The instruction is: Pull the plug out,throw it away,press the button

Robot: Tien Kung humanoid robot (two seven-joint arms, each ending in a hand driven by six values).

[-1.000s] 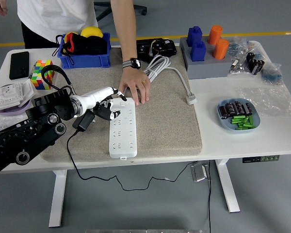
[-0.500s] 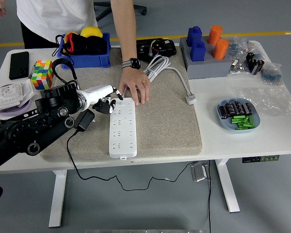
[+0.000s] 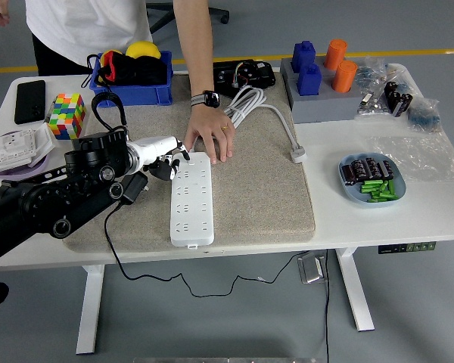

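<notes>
On the tan mat (image 3: 265, 197), my left hand (image 3: 163, 155) sat at the top-left corner of the white power strip (image 3: 191, 198), index finger stretched toward the strip's top end, other fingers half curled, grasping nothing. Fingertip looked touching or just above the strip near where I'd guess the button was; couldn't tell which, too small. Black plug (image 3: 133, 187) lay on the mat just left of the strip, under my forearm, out of the sockets, its black cord (image 3: 113, 242) trailing off the near table edge. So pull and throw looked done to me, press step in hand. Right hand not visible.

A person's hand (image 3: 209, 136) was propped on its fingertips at the strip's top-right corner, just beside my fingertip.

Risks as I judged them: finger could land off the button and hit bare casing, since the target was small and partly hidden by my own fingers. Pushing sideways rather than down could skid the strip on the mat. My fingertip could bump the person's fingers, they were that close. My forearm could drag the loose plug or snag its cord when I moved. White cable (image 3: 261, 106) coiled behind the strip, well clear of me, little risk there.
</notes>
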